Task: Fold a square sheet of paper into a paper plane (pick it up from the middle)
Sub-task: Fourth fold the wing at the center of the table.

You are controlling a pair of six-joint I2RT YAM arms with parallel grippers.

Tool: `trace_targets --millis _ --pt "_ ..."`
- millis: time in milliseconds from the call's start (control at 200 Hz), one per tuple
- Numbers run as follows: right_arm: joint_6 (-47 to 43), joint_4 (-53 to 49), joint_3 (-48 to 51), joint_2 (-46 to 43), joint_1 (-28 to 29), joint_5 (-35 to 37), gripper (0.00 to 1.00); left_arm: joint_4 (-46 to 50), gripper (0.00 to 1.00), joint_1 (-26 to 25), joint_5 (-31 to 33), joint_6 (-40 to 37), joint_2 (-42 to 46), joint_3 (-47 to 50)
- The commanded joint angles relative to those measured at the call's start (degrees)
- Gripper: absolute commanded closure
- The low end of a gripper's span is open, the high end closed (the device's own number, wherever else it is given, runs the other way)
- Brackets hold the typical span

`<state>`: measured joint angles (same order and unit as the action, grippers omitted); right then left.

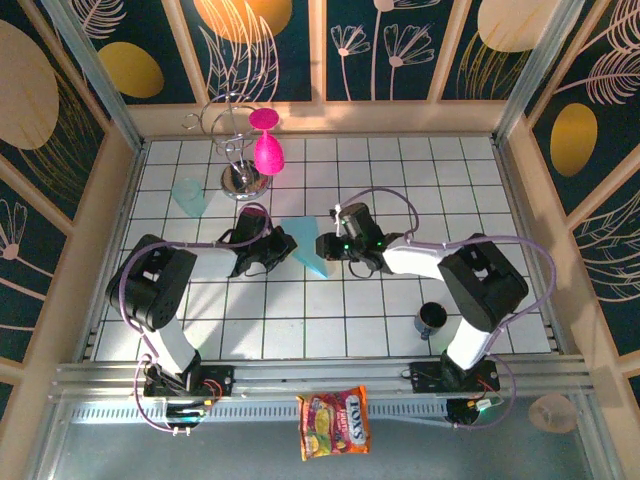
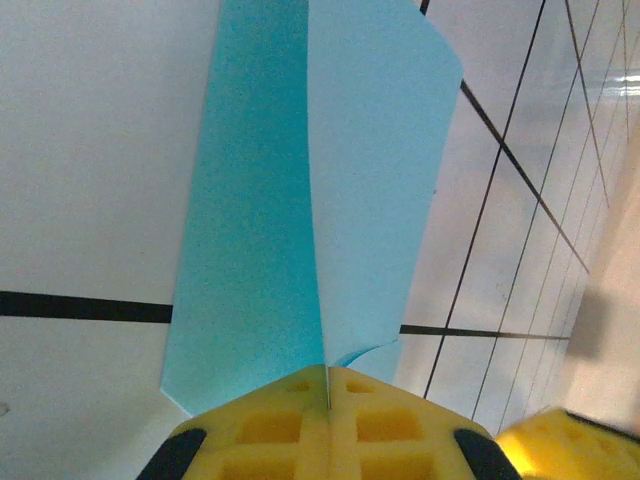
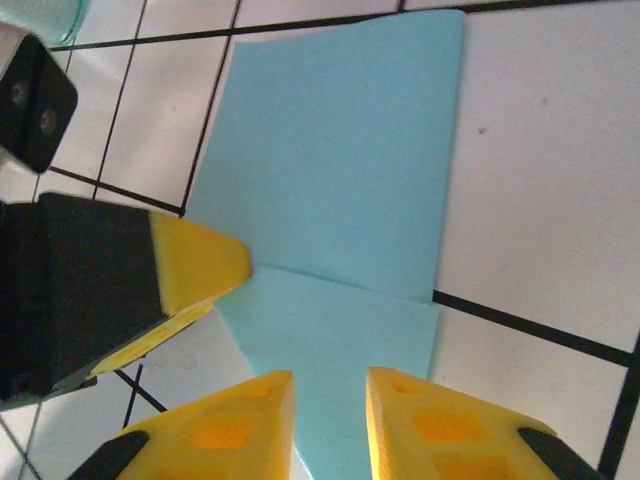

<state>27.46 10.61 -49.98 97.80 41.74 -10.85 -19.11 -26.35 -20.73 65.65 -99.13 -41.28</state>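
Observation:
The light-blue sheet of paper [image 1: 306,246] is creased and lies mid-table between my two grippers. My left gripper [image 1: 282,246] is shut on it. In the left wrist view the yellow fingertips [image 2: 300,400] press together on the paper's raised crease [image 2: 322,330], and a flap [image 2: 250,200] spreads out on each side. My right gripper [image 1: 326,246] stands at the paper's other side. In the right wrist view this gripper [image 3: 330,405] is open, and the paper [image 3: 340,170] shows through the gap between its fingers. The left gripper's yellow finger [image 3: 195,270] rests at the paper's left edge.
A translucent teal cup [image 1: 188,197] stands left of the paper. Behind it, a pink goblet hangs on a metal stand [image 1: 243,181]. A dark cup [image 1: 432,318] sits near the right arm's base. A snack packet [image 1: 335,422] lies on the front rail.

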Motion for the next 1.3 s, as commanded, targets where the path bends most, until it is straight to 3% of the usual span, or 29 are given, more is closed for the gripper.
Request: trace_targets --millis 0,130,325,1296 --pt "-4.8 -0.7 0.9 -2.1 5.0 14.6 0.71 2.5 0.96 0.2 1.6 0.5 3.1 -1.5" --pt "-7.9 -0.7 -0.1 -0.9 9.8 21.2 0.64 3.3 0.96 -0.1 1.7 1.1 3.1 -2.2" --pt "-9.9 -1.1 -2.2 3.0 12.0 21.3 0.62 4.2 0.96 -0.2 1.9 1.5 2.7 -3.1" --pt "-13.5 -3.3 -4.2 7.8 12.9 26.4 0.66 4.8 0.94 -0.5 0.9 1.2 2.4 -3.8"
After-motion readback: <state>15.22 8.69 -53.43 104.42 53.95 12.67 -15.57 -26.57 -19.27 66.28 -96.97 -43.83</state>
